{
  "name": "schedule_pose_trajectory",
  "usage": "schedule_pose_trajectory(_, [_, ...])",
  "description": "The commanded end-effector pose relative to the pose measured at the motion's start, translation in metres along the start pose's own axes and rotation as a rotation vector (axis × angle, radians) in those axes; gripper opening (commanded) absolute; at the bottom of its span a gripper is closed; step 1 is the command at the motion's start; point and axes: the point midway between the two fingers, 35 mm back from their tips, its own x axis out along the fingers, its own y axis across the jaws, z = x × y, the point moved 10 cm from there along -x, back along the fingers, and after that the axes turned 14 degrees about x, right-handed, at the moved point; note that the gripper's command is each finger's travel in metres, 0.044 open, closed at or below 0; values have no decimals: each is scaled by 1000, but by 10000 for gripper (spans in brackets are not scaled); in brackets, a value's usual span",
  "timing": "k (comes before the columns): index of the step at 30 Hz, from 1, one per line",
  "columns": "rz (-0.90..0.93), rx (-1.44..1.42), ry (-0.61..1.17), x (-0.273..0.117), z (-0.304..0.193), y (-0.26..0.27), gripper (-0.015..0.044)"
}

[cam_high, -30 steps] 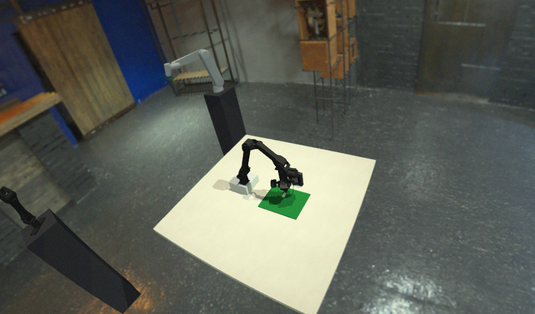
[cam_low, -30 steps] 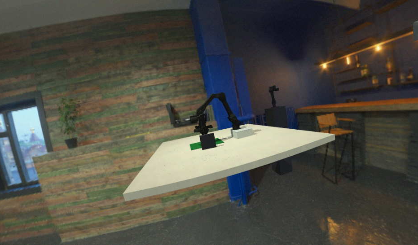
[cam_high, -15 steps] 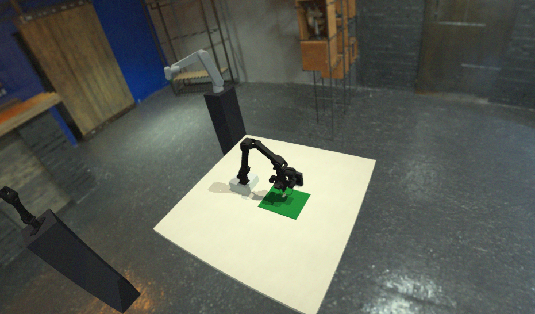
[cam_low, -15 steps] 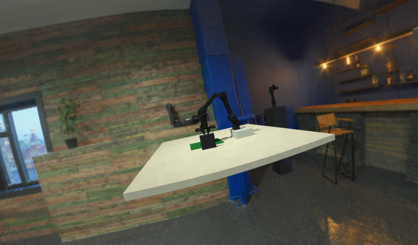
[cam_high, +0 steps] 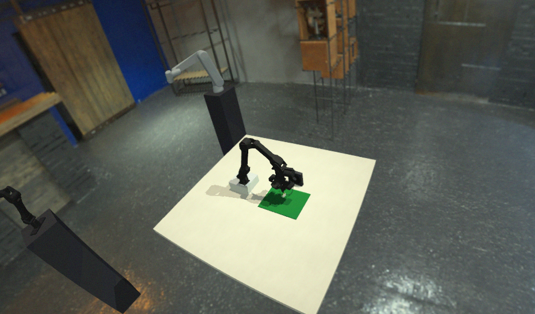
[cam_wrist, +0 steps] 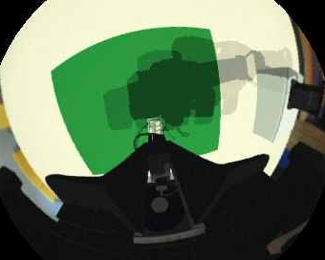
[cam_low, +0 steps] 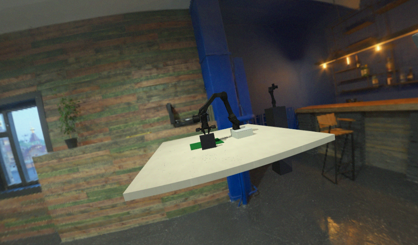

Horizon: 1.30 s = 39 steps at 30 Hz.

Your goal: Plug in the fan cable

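The green board (cam_high: 296, 206) (cam_low: 195, 146) (cam_wrist: 85, 86) lies flat on the table. The small white header (cam_high: 284, 194) (cam_wrist: 155, 125) stands on it, with pins showing in the wrist view. My gripper (cam_high: 283, 190) (cam_low: 206, 133) (cam_wrist: 157, 145) is shut on the fan's dark plug (cam_wrist: 156, 137), over the board. In the wrist view the plug is just below the header; its lower end and its height above the header are hidden. The black cable (cam_wrist: 136, 140) loops out left of the fingertips. The black fan (cam_high: 299, 178) (cam_low: 207, 142) (cam_wrist: 160, 205) stands upright beyond the board's edge.
The white table (cam_high: 238, 241) (cam_low: 235, 158) carries the board, the fan and the arm's pale base block (cam_high: 242, 185) (cam_low: 242, 133) (cam_wrist: 271, 107). The arm's shadow darkens part of the board. Other arms stand on dark pedestals (cam_high: 225, 117) (cam_high: 74, 261) away from the table.
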Motion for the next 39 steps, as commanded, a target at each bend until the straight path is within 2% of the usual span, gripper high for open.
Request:
schedule_pose_trajectory(1, [0, 7, -3, -1, 2, 0, 0])
schedule_pose_trajectory(14, [0, 2, -3, -1, 4, 1, 0])
schedule_pose_trajectory(19, [0, -4, -3, 21, 5, 1, 0])
schedule_pose_trajectory(39, [0, -9, -3, 21, 4, 2, 0])
